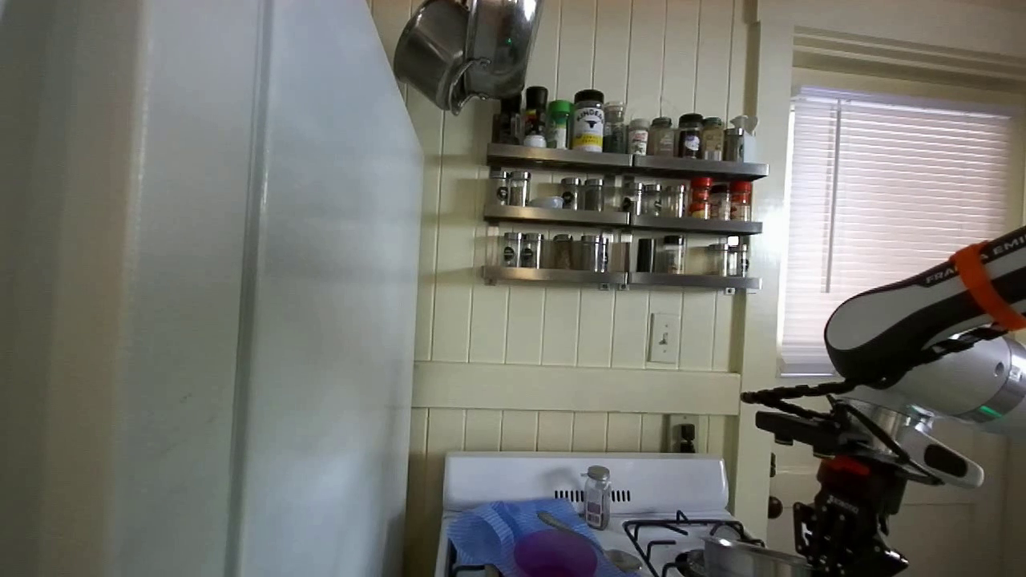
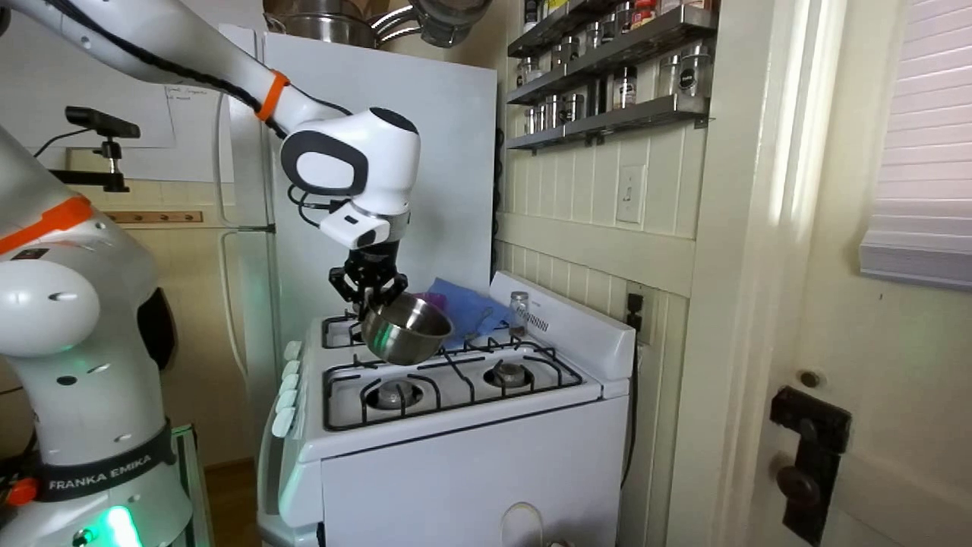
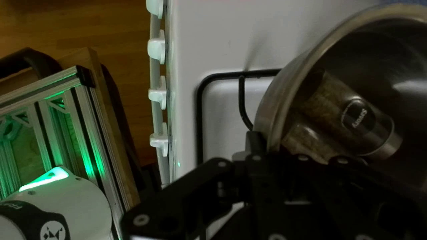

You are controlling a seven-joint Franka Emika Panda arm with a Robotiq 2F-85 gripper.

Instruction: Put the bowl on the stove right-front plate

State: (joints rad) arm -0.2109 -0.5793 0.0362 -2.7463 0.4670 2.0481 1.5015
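We have the fingers (image 3: 255, 142) pinching the metal bowl (image 3: 370, 63) by its rim; it spreads to their upper right in the wrist view, cradling a jar (image 3: 352, 111) marked "Savory". In an exterior view the bowl hangs tilted just above the right-front burner (image 2: 395, 393), mid-frame; we judge it needs levelling and lowering. Farther, lower left, the base band (image 2: 102, 472) reads "FRANKA EMIKA".

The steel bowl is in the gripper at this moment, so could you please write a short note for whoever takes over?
Gripper: shut on the steel bowl at its rim.
Bowl: tilted over the stove, with a spice jar labelled Savory inside; it is not touching the stove.
Done: bowl grasped.
Left: set it level on the right-front burner, then release.
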